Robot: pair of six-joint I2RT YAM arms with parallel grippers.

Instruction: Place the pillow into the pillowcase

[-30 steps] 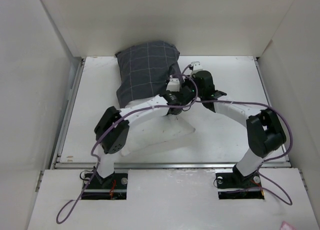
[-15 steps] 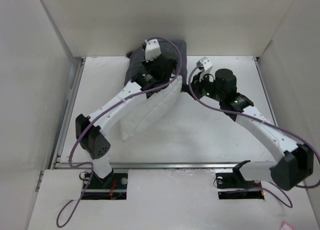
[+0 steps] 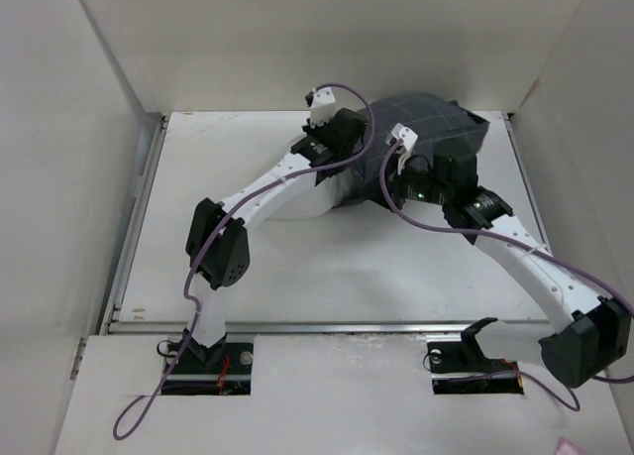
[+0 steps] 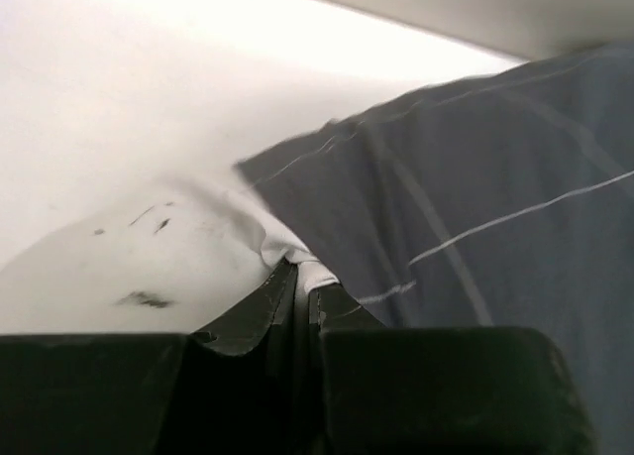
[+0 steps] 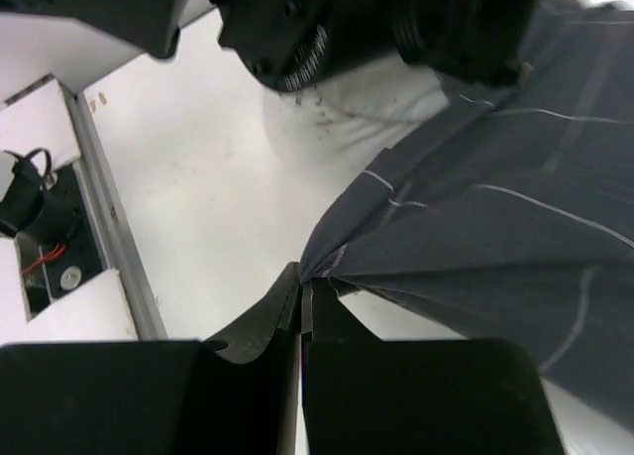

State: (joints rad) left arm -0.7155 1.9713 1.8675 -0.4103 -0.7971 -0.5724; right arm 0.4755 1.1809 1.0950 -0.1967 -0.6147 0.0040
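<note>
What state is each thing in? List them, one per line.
pillow: partly inside the pillowcase, white end sticking out.
pillowcase: bulging, pulled over part of the pillow, open edge gathered and wrinkled.
left gripper: shut, pinching white pillow fabric right at the pillowcase edge.
right gripper: shut, pinching the pillowcase edge.

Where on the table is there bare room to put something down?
Bare table lies between the left arm and right arm, near the front, and at the far left corner. The far middle is crowded by the pillow and pillowcase.
</note>
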